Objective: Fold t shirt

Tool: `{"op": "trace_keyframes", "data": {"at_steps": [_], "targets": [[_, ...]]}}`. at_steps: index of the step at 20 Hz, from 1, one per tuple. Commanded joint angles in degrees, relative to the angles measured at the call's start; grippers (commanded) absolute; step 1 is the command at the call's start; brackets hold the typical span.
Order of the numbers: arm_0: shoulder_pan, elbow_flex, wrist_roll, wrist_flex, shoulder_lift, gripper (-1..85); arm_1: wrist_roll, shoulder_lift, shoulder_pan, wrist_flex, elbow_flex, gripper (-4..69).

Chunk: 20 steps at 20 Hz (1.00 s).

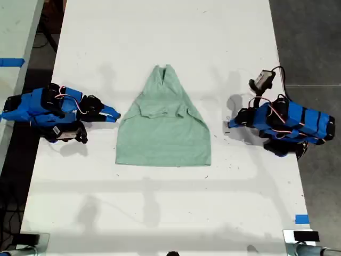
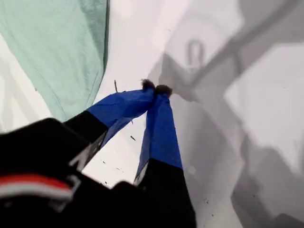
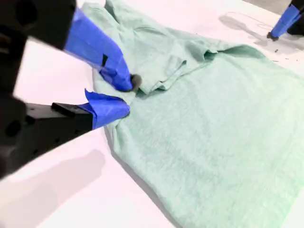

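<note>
1. T shirt (image 1: 163, 125), mint green, lies at the middle of the white desk (image 1: 160, 213) in the exterior view, sleeves folded inward, hem toward the frame's bottom.
2. My first pincer (image 2: 156, 88) rests clenched and empty on bare desk beside the cloth.
3. My second pincer (image 3: 127, 96) sits released at the shirt's edge by the folded sleeve.
4. Judgement: grasp both lower corners evenly and lift together, so the fold lands square.

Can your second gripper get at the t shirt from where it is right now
Probably yes. My second gripper sits open right at the edge of the t shirt, near the folded-in sleeve, and nothing lies between them on the table.
</note>
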<state>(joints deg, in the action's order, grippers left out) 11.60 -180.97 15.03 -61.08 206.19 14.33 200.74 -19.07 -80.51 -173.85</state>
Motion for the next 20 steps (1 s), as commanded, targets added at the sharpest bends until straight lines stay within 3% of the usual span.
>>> {"op": "trace_keyframes", "data": {"at_steps": [1, 3, 7, 12, 15, 17, 20], "targets": [[-0.26, 3.08, 1.85, 0.62, 0.35, -0.1, -0.79, 0.62, 0.18, -0.09, -1.67, 0.5], [-2.02, 2.46, 4.83, 0.62, 0.35, -0.1, -0.79, 0.62, 0.18, -0.09, -1.67, 0.5], [0.88, -0.53, -5.89, -0.53, 0.35, -0.1, -0.70, 0.62, 0.26, -0.09, -1.67, 0.5], [0.70, -1.93, -8.44, 0.79, 0.44, -0.1, -0.79, 0.62, 0.26, -0.09, -1.67, 0.5], [5.19, 5.54, -10.90, -6.86, 0.44, -0.1, -0.79, 0.62, 0.35, -0.09, -1.58, 0.5], [6.24, 2.55, -15.29, -3.96, 0.44, -0.1, -1.23, 0.62, 0.18, -0.26, -1.58, 0.5], [1.93, -0.88, -14.94, -0.44, 0.44, -0.1, -0.97, 0.62, 0.00, -0.26, -1.41, 0.5]]}}
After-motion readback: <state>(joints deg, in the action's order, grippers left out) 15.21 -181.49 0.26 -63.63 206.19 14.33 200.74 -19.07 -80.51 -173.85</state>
